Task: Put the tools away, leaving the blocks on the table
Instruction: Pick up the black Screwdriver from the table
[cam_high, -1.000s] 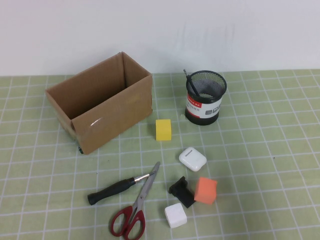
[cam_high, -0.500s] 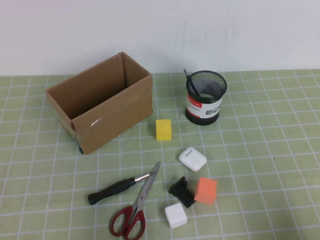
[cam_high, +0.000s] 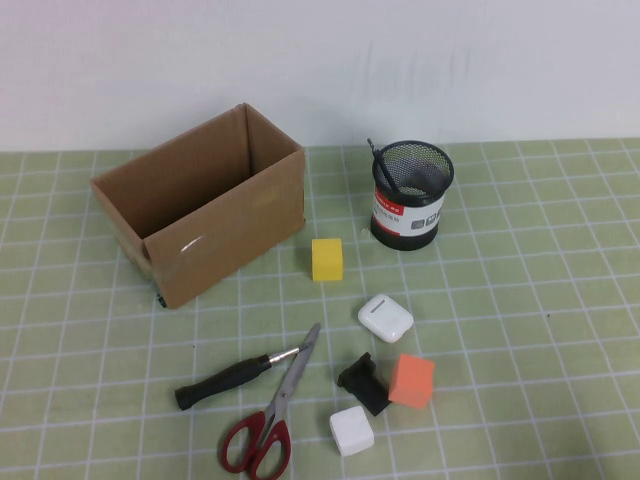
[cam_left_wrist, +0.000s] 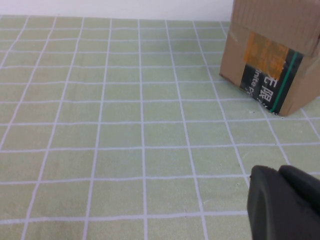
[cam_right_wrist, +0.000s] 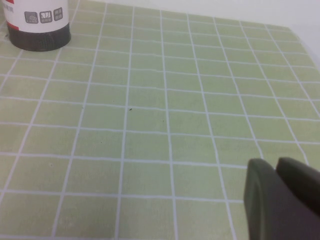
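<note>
No objects moved since earlier frame. Left gripper (cam_left_wrist: 287, 202) closed near box (cam_left_wrist: 272, 55); right gripper (cam_right_wrist: 282, 200) closed, over bare mat (cam_right_wrist: 165, 115). Scissors (cam_high: 268, 415) touch screwdriver (cam_high: 232, 379).

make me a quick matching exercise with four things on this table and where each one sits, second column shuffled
Both grippers are shut and away from the objects: left gripper near the cardboard box, right gripper over bare mat.

Column 1
1. yellow block
2. thin black rod
3. white block
4. scissors

Column 2
A. standing in the mesh cup
B. blade lying across the screwdriver shaft
C. between the box and the cup
D. near edge, beside the black clip

Pairs: 1-C, 2-A, 3-D, 4-B
</note>
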